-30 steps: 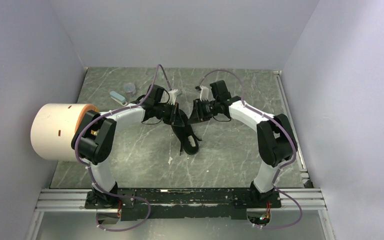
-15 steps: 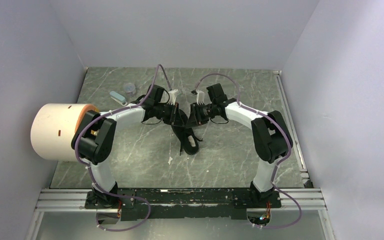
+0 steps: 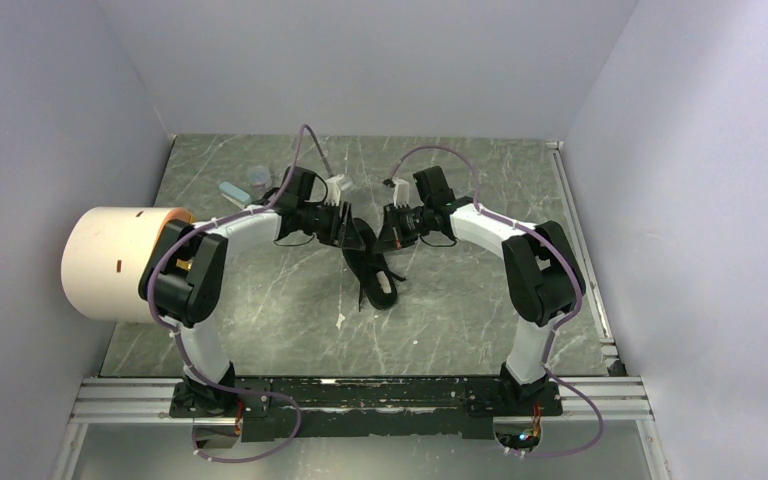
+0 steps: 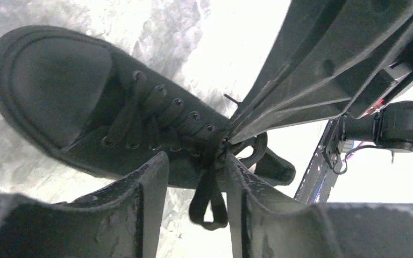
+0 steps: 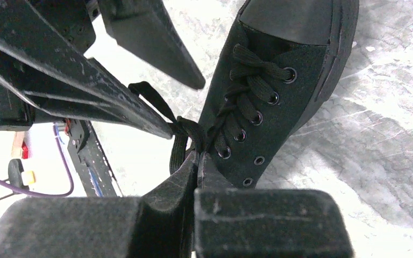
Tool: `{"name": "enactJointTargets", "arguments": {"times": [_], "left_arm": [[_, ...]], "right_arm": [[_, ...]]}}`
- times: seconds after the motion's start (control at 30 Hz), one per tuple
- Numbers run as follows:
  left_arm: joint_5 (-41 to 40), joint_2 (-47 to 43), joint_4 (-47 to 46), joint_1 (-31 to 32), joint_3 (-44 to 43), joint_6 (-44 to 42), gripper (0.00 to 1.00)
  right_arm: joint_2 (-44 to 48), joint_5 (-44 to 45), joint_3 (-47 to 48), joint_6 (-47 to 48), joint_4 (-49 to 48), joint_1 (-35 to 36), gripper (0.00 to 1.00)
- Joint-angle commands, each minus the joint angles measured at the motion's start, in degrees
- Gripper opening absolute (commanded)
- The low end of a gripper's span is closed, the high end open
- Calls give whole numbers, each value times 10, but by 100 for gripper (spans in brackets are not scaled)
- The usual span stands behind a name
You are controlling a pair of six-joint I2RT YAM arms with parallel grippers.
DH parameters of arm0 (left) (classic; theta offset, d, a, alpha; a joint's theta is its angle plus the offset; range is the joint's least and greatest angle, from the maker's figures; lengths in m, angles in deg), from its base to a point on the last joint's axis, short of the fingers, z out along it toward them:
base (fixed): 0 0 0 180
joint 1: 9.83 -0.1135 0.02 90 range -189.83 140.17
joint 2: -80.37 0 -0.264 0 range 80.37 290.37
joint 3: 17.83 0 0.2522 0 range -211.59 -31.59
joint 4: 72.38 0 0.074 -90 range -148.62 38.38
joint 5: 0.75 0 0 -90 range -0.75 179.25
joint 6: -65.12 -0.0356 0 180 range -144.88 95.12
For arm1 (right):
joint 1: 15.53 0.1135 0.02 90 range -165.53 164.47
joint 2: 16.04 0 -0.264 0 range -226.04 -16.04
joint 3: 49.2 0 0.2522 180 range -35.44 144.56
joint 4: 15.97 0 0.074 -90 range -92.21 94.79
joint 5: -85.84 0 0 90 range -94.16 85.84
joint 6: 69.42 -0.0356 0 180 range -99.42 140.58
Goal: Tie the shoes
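One black shoe [image 3: 378, 278] lies in the middle of the table [image 3: 460, 300], the right gripper [image 5: 198, 158] pinched tight on its laces [image 5: 247, 70], the left gripper [image 4: 196, 160] parted with a loop [image 4: 208, 207] dangling in the gap.

Matt black canvas shoe [image 4: 59, 91], flat woven laces [image 5: 247, 70], glossy marbled table [image 3: 440, 300]

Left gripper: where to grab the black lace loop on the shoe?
Pinch the thin black lace loop mid-length, below the knot, approaching as the left gripper points: its open fingers straddle the hanging strands. The right gripper pins the lace above, at the small black shoe.
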Motion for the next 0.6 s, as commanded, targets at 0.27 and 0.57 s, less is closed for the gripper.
{"name": "enactJointTargets", "arguments": {"times": [0.27,0.57], "left_arm": [[47,-37,0,2,31,-88,81],[-50,-67,-7,49,63,-156,92]], "right_arm": [[-3,-8,-2,-16,-26,-1,0],[-2,-13,-5,-18,-29,-2,0]]}}
